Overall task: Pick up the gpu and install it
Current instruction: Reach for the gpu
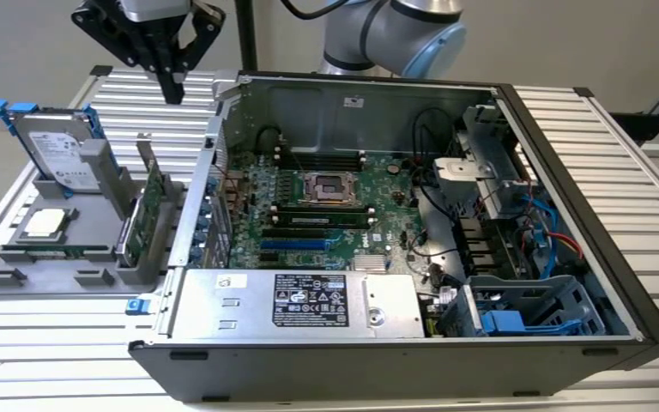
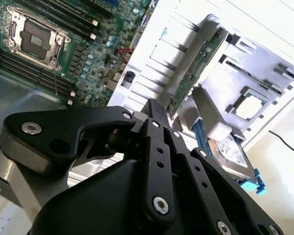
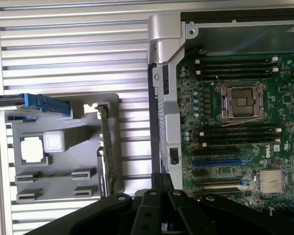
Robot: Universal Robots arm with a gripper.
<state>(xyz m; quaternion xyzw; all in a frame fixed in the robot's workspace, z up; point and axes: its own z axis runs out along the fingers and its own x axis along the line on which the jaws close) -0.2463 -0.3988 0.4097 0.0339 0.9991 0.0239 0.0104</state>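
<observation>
In the holder [image 1: 44, 286], the gpu [image 1: 154, 210] stands edgewise along the case [image 1: 421, 365].

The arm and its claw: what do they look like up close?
The arm is made of rounded silver-grey joints, one with a pale blue cap, and a black cable loops by it. The gripper is matt black: flat angular links pinned with silver screws, narrowing to slim fingers.

Ribbed aluminium table [image 1: 593, 129], open computer case [image 1: 364, 371] lying on it, grey parts holder [image 1: 49, 287] beside, exterior view's left
</observation>
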